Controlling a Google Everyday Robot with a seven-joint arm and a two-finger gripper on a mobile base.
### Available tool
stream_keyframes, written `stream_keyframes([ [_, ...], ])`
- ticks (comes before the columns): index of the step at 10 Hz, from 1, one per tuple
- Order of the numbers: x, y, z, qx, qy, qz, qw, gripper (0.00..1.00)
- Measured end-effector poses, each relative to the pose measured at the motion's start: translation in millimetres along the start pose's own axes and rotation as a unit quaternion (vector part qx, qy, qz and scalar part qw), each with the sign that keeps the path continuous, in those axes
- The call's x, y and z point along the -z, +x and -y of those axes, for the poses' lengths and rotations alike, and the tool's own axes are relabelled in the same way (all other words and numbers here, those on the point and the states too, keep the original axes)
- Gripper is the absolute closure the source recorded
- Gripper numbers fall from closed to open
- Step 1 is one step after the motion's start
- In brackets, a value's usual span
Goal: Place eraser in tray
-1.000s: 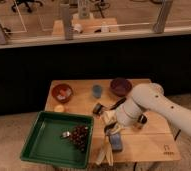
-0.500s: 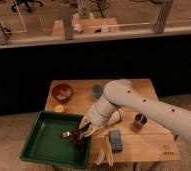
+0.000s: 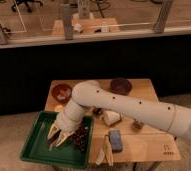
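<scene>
The dark green tray [image 3: 36, 150] sits at the table's front left corner. My gripper [image 3: 58, 137] hangs well above the tray's middle, and the white arm reaches in from the right across the table. A small dark shape [image 3: 52, 145] shows at the gripper's tip. I cannot tell whether it is the eraser, and a blue-grey pad that looks like an eraser lies elsewhere on the table. A dark red bunch of grapes [image 3: 81, 138] lies in the tray just right of the gripper.
On the wooden table [image 3: 149, 150] are a brown bowl [image 3: 61, 92] at back left, a dark bowl [image 3: 120, 85] at back, a tipped white cup [image 3: 110, 117], a blue-grey pad [image 3: 115, 140], a pale banana-like thing [image 3: 103, 154] and a small dark object [image 3: 137, 124].
The arm has swung left from the table's right half to over the tray. The gripper now sits higher and further left, beside the grapes.
</scene>
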Motion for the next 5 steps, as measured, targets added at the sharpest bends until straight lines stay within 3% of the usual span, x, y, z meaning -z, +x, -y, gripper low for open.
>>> stream_keyframes([
  [1,-2.1,-1.9,0.9,0.003,-0.002,0.001,1.0,0.95],
  [3,-1.3,-1.1,0.5,0.002,-0.001,0.001,1.0,0.73],
  [5,-1.5,-1.3,0.6,0.002,-0.001,0.001,1.0,0.58],
])
